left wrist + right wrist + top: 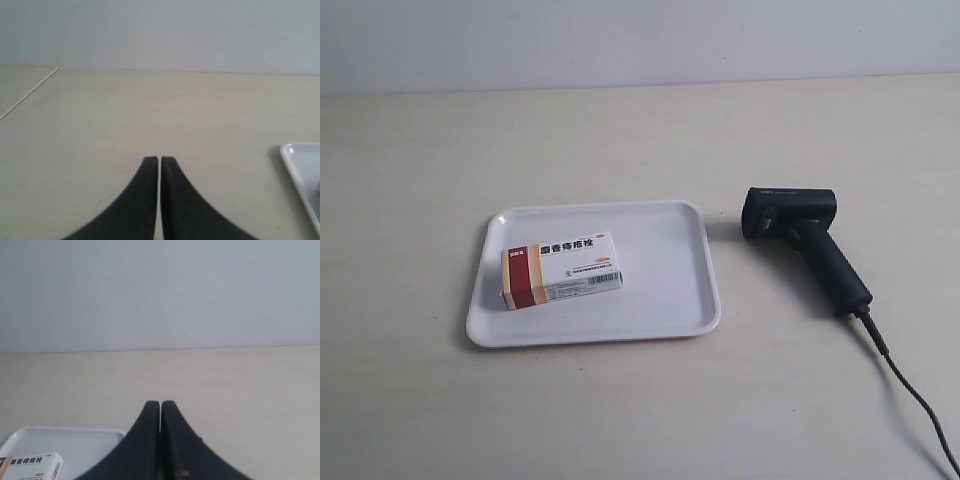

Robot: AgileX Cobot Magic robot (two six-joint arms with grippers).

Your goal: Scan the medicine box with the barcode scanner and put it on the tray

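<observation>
The medicine box (561, 270), white with a dark red and tan band, lies flat inside the white tray (670, 300), barcode side facing the front. The black barcode scanner (805, 240) lies on its side on the table to the right of the tray, apart from it, its cable (910, 400) trailing toward the lower right. Neither arm shows in the exterior view. My left gripper (160, 159) is shut and empty above bare table, with a tray corner (300, 165) beside it. My right gripper (160, 402) is shut and empty; the tray (75, 437) and the box (32, 465) show beside it.
The pale wooden table (620, 140) runs back to a plain grey wall (640, 40). A thin seam line (30, 92) crosses the table surface in the left wrist view.
</observation>
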